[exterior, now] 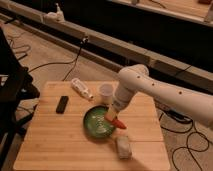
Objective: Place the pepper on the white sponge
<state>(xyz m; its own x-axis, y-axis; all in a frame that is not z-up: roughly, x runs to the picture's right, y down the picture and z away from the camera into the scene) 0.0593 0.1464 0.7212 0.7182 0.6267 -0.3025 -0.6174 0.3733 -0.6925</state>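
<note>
In the camera view, the gripper (pixel 113 118) hangs over the right rim of the green plate (pixel 95 121), near the middle of the wooden table (pixel 50 135). Its claw is pinching the pepper (pixel 118 123), which points toward the right edge. The white sponge (pixel 123 146) lies near the front edge. A translucent cup (pixel 106 93), a white bottle (pixel 81 89) and a black object (pixel 62 104) are toward the back edge.

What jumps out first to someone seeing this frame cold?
The big white arm reaching in from the right, its gripper at the right rim of the green plate with the orange-red pepper at its tip. Next, the white sponge just below, near the wooden table front edge.
</note>
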